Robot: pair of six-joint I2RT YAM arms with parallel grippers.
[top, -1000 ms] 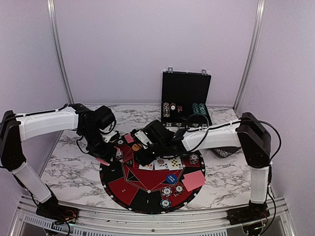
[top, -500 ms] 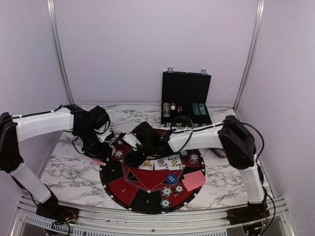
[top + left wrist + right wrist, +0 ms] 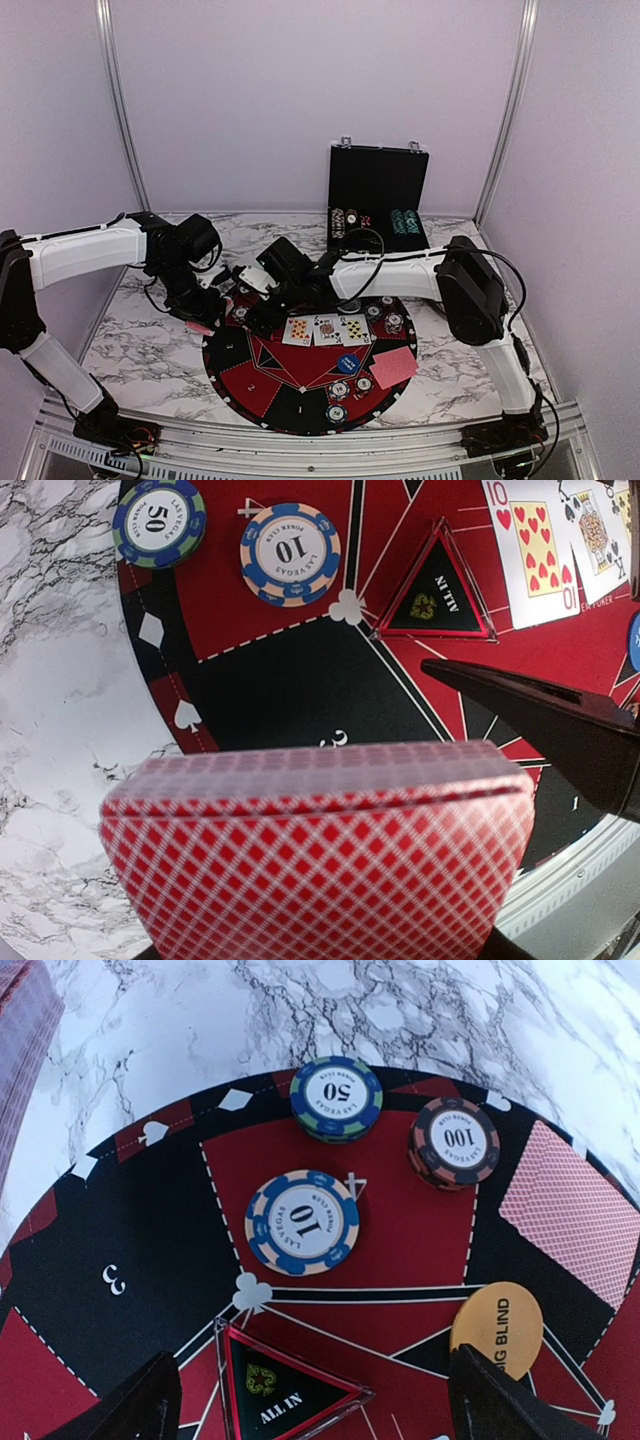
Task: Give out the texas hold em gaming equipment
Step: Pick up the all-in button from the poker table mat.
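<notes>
Red-backed playing cards (image 3: 315, 850) sit stacked in the clamped left hand (image 3: 205, 320), at the left rim of the round red-and-black mat (image 3: 262, 385). Within the last second the right hand (image 3: 320, 1405) slid leftward. Spread and empty, it hovers over the ALL IN triangle.

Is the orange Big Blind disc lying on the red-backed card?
No, the orange Big Blind disc lies on the mat beside the red-backed card, a gap between them.
</notes>
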